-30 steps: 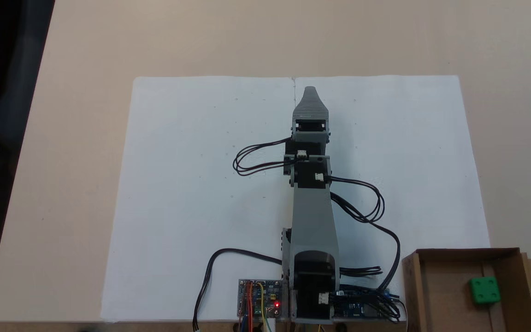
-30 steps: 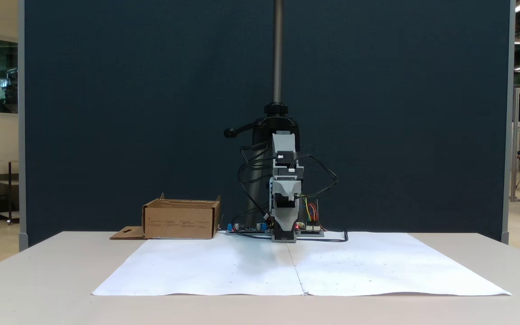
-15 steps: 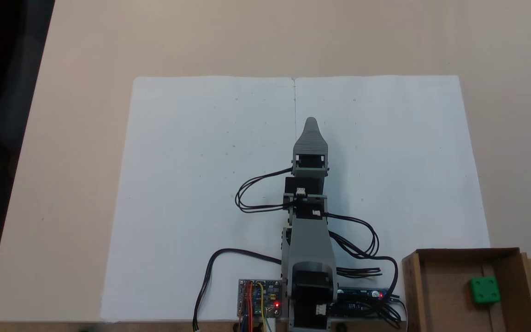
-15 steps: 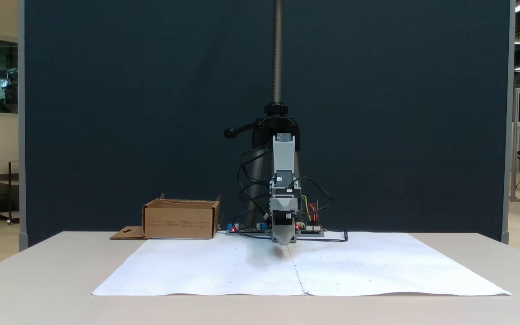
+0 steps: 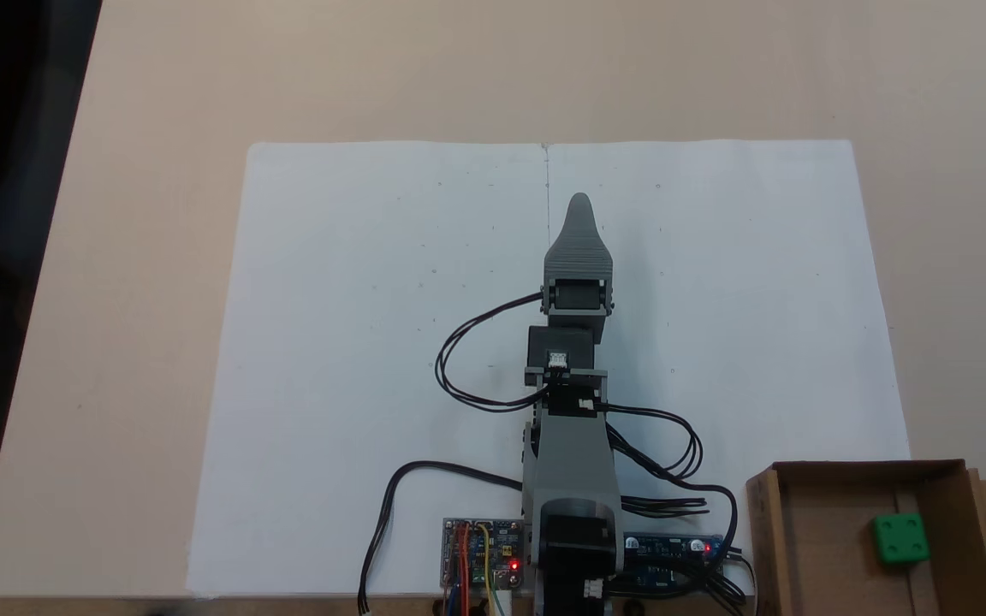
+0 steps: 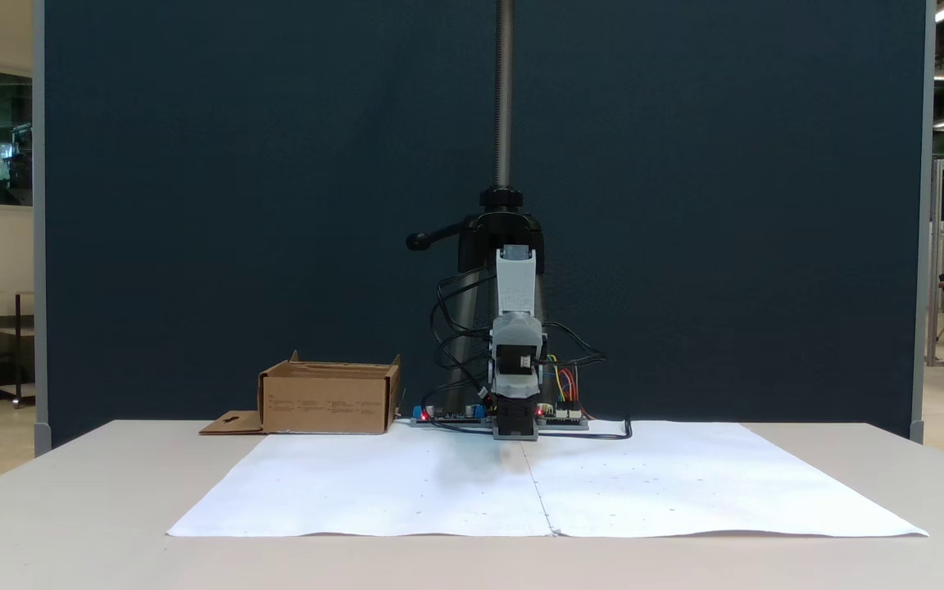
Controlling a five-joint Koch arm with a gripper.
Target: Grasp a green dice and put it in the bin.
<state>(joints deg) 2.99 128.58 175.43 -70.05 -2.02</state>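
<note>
Item 1, table [image 5: 159, 257]: pale beige top, seen in both fixed views, unchanged from the earlier pictures.

Item 2, paper sheet [image 5: 356, 299]: white, two joined halves with a seam at 12 o'clock from the arm base; lies flat under the arm, unmoved.

Item 3, circuit board [image 5: 480, 552]: at the table's near edge in the top-down fixed view, just left of the arm base, red light lit.

Item 4, arm [image 5: 574, 428]: grey, folded, pointing to 12 o'clock along the paper seam. Half a second ago its tip sat lower in the top-down fixed view; it now reaches slightly farther toward 12 o'clock, yet short of its reach a second ago.

Item 5, gripper [image 5: 579, 201]: one tapered grey tip visible from above, jaws stacked one behind the other; whether spread or pressed together cannot be told. Holds nothing visible. In the front fixed view it shows at [image 6: 515, 385].

Item 6, bin [image 5: 767, 530]: cardboard box at 3 o'clock from the arm base, slotted flap on its right; unmoved.

Item 7, green dice [image 5: 900, 538]: rests inside the bin, four-pip face up, same spot as before, well apart from the gripper.
</note>
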